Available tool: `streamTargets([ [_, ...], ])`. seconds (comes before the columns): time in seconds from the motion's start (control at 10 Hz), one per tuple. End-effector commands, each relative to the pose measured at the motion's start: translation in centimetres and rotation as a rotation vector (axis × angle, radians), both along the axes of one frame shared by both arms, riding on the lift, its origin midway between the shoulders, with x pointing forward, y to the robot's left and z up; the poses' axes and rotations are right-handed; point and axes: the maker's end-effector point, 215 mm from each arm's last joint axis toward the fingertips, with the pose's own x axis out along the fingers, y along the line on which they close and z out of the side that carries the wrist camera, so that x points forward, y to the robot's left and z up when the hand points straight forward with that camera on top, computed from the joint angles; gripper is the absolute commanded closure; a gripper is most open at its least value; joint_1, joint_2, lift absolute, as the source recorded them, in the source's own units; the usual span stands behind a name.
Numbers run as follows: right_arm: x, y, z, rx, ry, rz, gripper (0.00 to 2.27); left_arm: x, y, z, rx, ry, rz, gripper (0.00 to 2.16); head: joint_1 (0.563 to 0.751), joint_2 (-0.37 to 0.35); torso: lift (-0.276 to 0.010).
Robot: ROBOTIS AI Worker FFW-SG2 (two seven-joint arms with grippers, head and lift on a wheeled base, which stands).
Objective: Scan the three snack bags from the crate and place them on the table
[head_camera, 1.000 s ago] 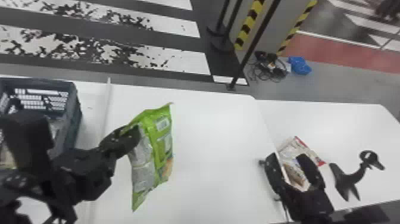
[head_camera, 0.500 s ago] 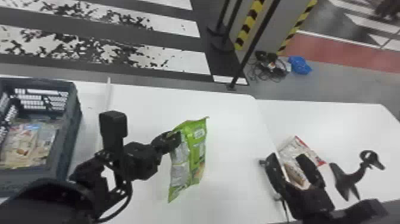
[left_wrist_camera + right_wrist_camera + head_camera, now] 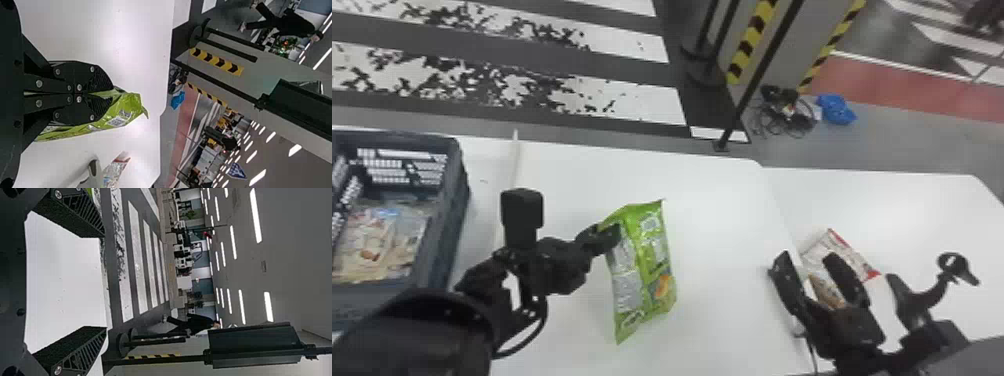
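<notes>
My left gripper (image 3: 612, 235) is shut on the upper left edge of a green snack bag (image 3: 644, 270), which hangs over the middle of the white table (image 3: 722, 210). In the left wrist view the fingers of the left gripper (image 3: 111, 94) pinch the green bag (image 3: 121, 111). My right gripper (image 3: 814, 267) stands open at the table's right part, nothing between its fingers; the right wrist view shows the same gripper (image 3: 103, 282) spread wide. A white and red snack bag (image 3: 849, 255) lies on the right-hand table, partly hidden behind the right gripper. Light-coloured bags (image 3: 379, 240) lie in the crate (image 3: 459, 200).
A black stand with a round head (image 3: 922, 300) is beside the right gripper. A thin pale strip (image 3: 507, 185) runs along the table near the crate. A black pole (image 3: 757, 75) rises beyond the table's far edge.
The left gripper has carried the green bag to the right, away from the crate, whose inside has come into sight. The right gripper has kept its place.
</notes>
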Motion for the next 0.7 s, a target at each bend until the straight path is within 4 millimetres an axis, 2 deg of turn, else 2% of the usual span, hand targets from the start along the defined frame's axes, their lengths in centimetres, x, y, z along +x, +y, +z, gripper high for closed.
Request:
streamTargets([
  [0.0, 0.4, 0.5, -0.2, 0.007, 0.001, 0.007, 0.09, 0.0, 0.4, -0.9, 0.057, -0.007, 0.008, 0.70, 0.695, -0.350, -0.036],
  [0.1, 0.6, 0.8, -0.3, 0.008, 0.002, 0.013, 0.09, 0.4, 1.1, -1.8, 0.137, -0.028, 0.032, 0.00, 0.695, -0.350, -0.036],
  [0.2, 0.7, 1.1, -0.5, 0.013, 0.009, 0.018, 0.09, 0.6, 1.5, -2.4, 0.205, -0.047, 0.054, 0.00, 0.695, -0.350, -0.036],
  [0.4, 0.8, 1.6, -0.7, 0.018, 0.011, 0.025, 0.09, 1.2, 1.6, -2.2, 0.358, -0.151, 0.085, 0.00, 0.695, -0.350, -0.036],
  [0.5, 1.1, 2.0, -0.7, 0.021, 0.008, 0.032, 0.09, 0.8, 2.0, -2.2, 0.362, -0.149, 0.107, 0.00, 0.695, -0.350, -0.036],
  [0.6, 1.1, 2.2, -0.6, 0.023, 0.007, 0.036, 0.09, 0.6, 2.7, -0.5, 0.333, -0.181, 0.155, 0.00, 0.695, -0.350, -0.036],
])
